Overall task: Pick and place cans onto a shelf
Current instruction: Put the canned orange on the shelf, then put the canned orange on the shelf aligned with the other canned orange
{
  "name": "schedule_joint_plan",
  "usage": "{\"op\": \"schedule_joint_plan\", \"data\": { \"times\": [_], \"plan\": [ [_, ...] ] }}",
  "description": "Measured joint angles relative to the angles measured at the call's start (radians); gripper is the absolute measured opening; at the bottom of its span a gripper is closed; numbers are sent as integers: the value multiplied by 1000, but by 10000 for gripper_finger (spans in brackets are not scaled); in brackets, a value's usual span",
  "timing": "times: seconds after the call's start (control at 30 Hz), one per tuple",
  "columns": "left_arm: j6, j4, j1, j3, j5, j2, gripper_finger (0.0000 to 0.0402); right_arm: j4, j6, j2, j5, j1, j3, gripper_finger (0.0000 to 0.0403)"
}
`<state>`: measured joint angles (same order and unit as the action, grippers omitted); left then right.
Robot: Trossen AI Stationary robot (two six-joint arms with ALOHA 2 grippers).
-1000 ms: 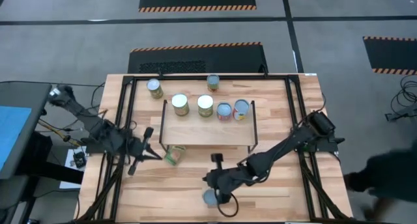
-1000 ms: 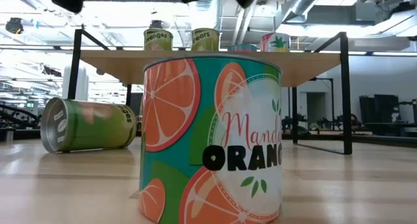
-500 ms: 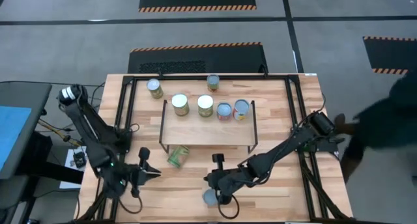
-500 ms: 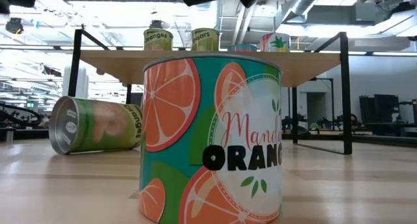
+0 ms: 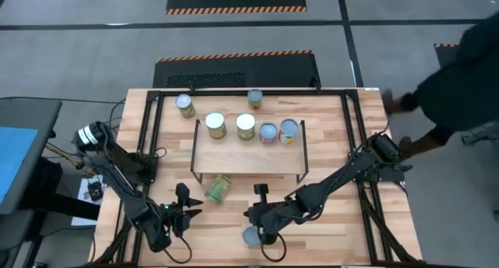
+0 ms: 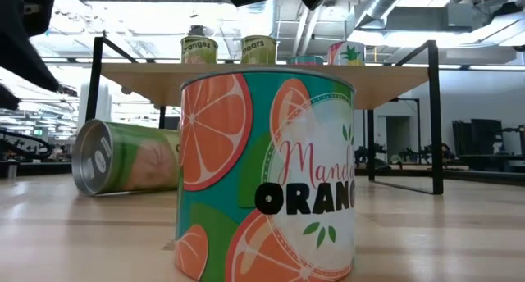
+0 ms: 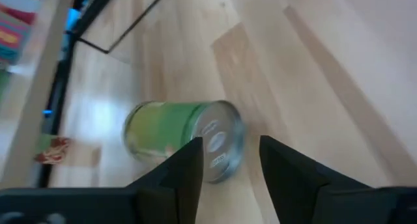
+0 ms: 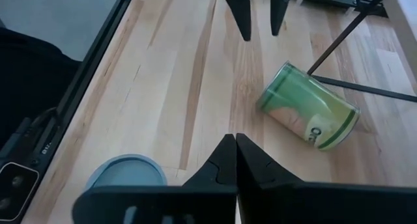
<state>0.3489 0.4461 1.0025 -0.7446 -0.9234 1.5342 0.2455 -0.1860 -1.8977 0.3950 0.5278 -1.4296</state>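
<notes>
Just beside the tipped green can [image 7: 182, 140], left hand [image 7: 229, 162] partly open, empty.

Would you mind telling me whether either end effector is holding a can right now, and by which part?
Nothing is held. The left end effector is open, short of the tipped green can. The right end effector is shut and empty beside the upright can.

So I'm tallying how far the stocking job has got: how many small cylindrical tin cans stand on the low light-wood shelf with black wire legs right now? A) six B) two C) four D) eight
C: the high view shows four small tin cans upright in a row on the light-wood shelf, while two more stand on the table behind it, a green-labelled can lies tipped over in front, and one stands by the right gripper.
</notes>
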Motion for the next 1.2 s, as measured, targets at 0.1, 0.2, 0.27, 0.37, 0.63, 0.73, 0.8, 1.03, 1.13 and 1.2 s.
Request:
{"op": "schedule_joint_plan", "data": {
  "times": [0.1, 0.2, 0.27, 0.37, 0.63, 0.73, 0.8, 1.03, 1.13, 1.2],
  "plan": [
    [0, -3, -6, -7, -46, 38, 149, 0, 0, 0, 0, 0, 0, 9],
    [15, -27, -22, -9, -80, 65, 148, 0, 0, 0, 0, 0, 0, 9],
    [29, -50, -44, -9, -79, 77, 146, 0, 0, 0, 0, 0, 0, 9],
    [42, -84, -79, -9, -75, 91, 142, 0, 0, 0, 0, 0, 0, 9],
    [59, -127, -163, -8, -2, 105, 129, -3, 0, 0, 0, 0, 0, 9],
    [59, -128, -174, -8, 0, 105, 115, -3, 0, 0, 0, 0, 0, 9],
    [59, -128, -178, -8, 6, 105, 102, -4, 0, 0, 0, 0, 0, 9],
    [57, -129, -186, -4, 26, 105, 29, -14, 0, 0, -1, 0, 0, 10],
    [55, -127, -188, -4, 29, 105, 5, -21, 0, 0, -1, 0, 0, 10],
    [40, -127, -188, -4, 28, 105, 4, -21, -1, 0, -1, 2, 0, 10]
  ]
}}
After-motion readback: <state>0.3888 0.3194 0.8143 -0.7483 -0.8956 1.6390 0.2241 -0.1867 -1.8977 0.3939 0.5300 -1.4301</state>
